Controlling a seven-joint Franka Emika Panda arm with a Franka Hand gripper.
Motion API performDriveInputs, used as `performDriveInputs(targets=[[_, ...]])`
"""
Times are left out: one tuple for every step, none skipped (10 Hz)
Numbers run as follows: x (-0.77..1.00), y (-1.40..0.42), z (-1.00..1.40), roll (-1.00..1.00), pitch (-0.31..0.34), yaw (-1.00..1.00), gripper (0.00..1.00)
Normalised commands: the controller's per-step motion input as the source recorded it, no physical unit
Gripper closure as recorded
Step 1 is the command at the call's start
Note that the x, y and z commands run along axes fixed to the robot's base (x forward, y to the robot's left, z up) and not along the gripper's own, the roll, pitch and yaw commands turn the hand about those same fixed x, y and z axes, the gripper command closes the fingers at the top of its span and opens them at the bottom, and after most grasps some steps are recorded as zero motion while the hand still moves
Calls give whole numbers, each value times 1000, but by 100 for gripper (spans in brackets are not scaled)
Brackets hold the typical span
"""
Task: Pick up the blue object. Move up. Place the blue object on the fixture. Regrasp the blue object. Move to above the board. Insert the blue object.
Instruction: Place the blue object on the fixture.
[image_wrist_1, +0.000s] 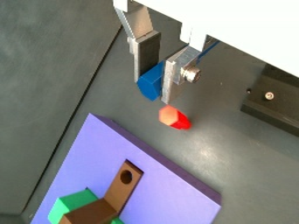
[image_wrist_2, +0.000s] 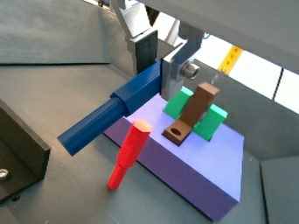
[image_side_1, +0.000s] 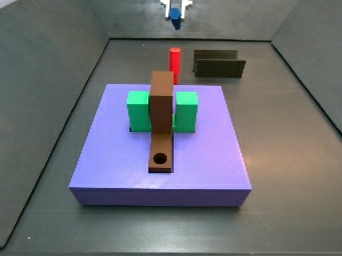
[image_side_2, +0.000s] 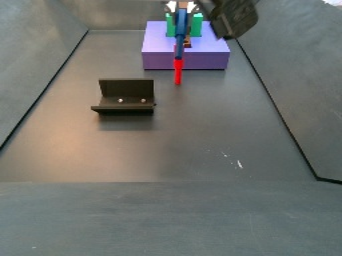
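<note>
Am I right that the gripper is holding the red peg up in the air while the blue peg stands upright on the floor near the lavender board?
Not quite: the colours are swapped. In a wrist view the gripper is shut on the blue peg, held in the air, while the red peg stands upright on the floor beside the lavender board.

Claw (image_wrist_2: 167, 68) with peg (image_wrist_2: 114, 112) above floor

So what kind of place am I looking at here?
Probably a robot test bench: a bare grey walled floor with only practice pieces, a lavender board and a dark fixture. The gripper, raised near the board, holds a blue peg.
</note>
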Motion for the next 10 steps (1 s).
performDriveInputs(targets=[[791,189,-191,-671,343,0,100],[746,280,-277,-723,300,0,100],[734,343,-300,-694,274,0,100],[680,283,-280,-589,283,0,100],[0,0,-40,-80,0,43,100],[0,-20,-37,0,0,0,100],[226,-54,0,-580,-349,-180,100],[483,0,-9,-574,-369,-511,100],[711,103,-409,-97,-249,-500,100],[797,189,-411,0,-214,-469,100]])
